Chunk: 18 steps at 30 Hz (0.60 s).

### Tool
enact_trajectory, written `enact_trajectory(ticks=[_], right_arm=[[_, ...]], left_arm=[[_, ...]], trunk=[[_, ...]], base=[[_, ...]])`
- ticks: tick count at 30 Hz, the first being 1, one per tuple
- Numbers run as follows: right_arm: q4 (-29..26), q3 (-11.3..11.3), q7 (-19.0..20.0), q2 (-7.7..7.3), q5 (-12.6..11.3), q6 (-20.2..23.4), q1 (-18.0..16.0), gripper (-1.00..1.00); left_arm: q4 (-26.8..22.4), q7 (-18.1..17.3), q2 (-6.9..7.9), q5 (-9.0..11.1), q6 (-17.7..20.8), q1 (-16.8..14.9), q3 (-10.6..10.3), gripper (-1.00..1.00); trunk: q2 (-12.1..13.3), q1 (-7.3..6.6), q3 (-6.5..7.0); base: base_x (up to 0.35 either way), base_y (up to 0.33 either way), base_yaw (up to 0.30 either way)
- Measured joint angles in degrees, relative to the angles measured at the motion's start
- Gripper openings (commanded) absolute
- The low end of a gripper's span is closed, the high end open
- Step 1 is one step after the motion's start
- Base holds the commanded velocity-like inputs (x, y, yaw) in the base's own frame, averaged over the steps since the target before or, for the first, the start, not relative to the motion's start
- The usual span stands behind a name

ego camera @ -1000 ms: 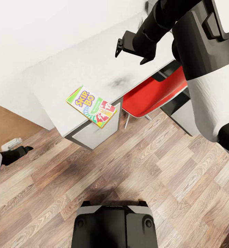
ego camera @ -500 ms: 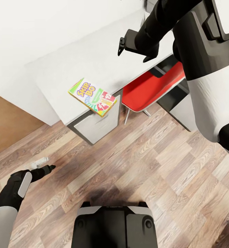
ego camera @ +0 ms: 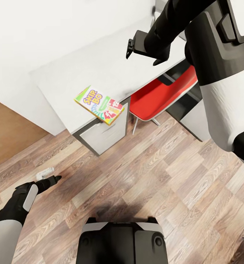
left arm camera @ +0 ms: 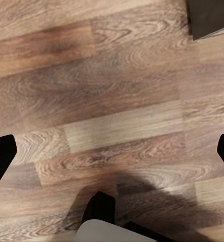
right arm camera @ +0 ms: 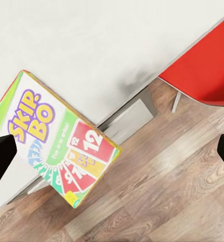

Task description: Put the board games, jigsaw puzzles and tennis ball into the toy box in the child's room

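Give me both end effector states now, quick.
Left end effector: open, empty, above the wood floor.
Right end effector: open, empty, above the table.

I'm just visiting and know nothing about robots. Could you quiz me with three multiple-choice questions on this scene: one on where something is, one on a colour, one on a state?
1. Where does the bright Skip-Bo game box lie?
A. on the floor
B. at the pale grey table edge, one corner overhanging
C. on the chair

2. What colour is the chair seat?
A. red
B. blue
C. green

3. The right end effector is:
A. clamped on the box
B. open, holding nothing
C. resting on the floor

Answers: 1 B, its corner juts past the tabletop; 2 A, plainly red; 3 B, its fingers stand apart above the table.
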Motion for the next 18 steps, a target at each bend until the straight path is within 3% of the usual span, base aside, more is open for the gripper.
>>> enact_trajectory(ticks=[11,18], right_arm=[[-0.1,0.2,0.0,0.08,0.2,-0.3,0.1,1.0],[0.1,0.3,-0.1,0.32,0.2,-2.6,2.1,1.0]], left_arm=[[0.0,-0.2,-0.17,0.0,0.0,0.0,0.0,1.0],[0.0,-0.2,-0.08,-0.1,0.1,0.0,0.0,1.0]], trunk=[[0.0,0.0,1.02],[0.0,0.0,1.68]], base=[[0.0,0.0,0.0],[0.0,0.0,0.0]])
